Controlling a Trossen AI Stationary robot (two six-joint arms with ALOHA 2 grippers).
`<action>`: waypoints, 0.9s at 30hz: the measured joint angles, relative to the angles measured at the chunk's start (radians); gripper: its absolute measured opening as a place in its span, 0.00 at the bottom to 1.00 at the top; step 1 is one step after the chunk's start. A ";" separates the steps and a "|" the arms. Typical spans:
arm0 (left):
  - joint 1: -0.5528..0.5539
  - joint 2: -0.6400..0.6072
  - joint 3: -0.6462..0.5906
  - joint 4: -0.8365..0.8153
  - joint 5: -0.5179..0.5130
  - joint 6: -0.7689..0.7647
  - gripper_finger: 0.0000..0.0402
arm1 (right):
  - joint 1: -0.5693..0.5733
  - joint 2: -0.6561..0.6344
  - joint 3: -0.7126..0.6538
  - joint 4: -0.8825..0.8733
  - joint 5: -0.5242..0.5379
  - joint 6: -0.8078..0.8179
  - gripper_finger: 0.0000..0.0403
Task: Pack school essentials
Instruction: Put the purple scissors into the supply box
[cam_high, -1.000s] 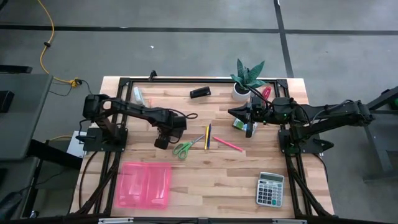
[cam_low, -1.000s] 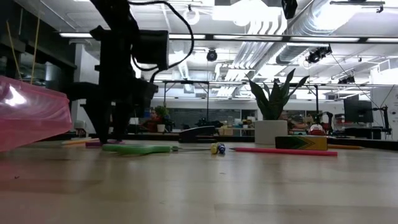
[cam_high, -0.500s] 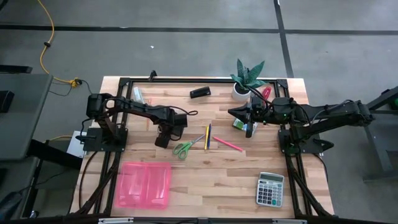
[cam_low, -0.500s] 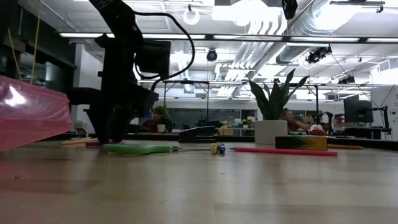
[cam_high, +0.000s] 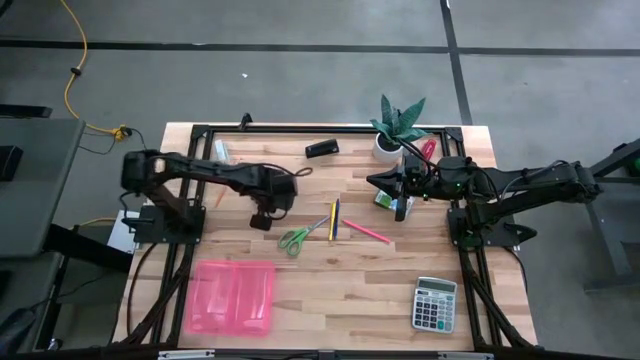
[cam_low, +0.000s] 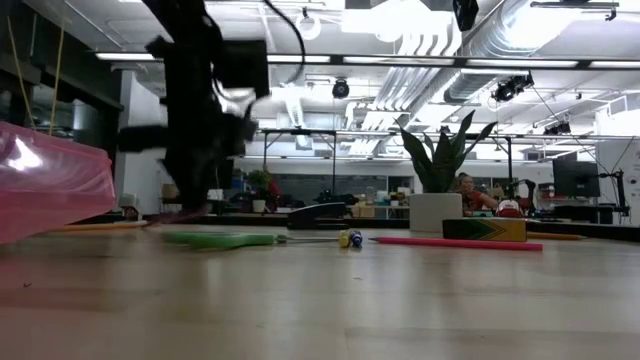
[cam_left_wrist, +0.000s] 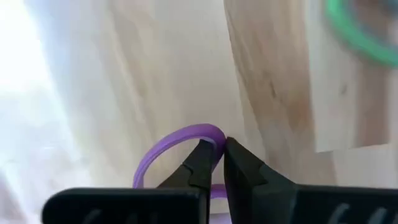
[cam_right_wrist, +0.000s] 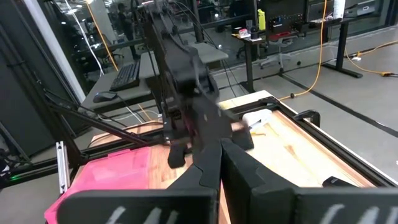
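Now left gripper (cam_left_wrist: 221, 146) is pinching the purple-handled scissors (cam_left_wrist: 180, 146) by a handle loop, fingers closed tight on it, sitting over the table (cam_high: 330, 290) left of centre. Green-handled scissors (cam_high: 294, 238) are lying just right of it, with the yellow and blue pencils (cam_high: 335, 219) and a red pencil (cam_high: 366, 231) beside. Pink case (cam_high: 232, 296) is lying near the front left. Right gripper (cam_high: 400, 208) is waiting closed and empty by the small green-blue box (cam_high: 383, 199). Calculator (cam_high: 435, 303) is sitting front right.

No text, label, brand, number or sign can be read on anything here.
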 joint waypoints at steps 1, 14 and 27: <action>-0.001 -0.033 0.000 0.006 0.002 -0.015 0.01 | 0.000 0.000 0.000 0.000 0.000 0.000 0.00; -0.029 -0.606 0.003 0.394 0.005 -0.394 0.01 | 0.000 0.000 0.000 0.004 0.000 0.000 0.00; -0.134 -0.724 0.003 0.415 -0.141 -0.469 0.00 | 0.000 0.002 0.000 0.004 0.000 0.006 0.00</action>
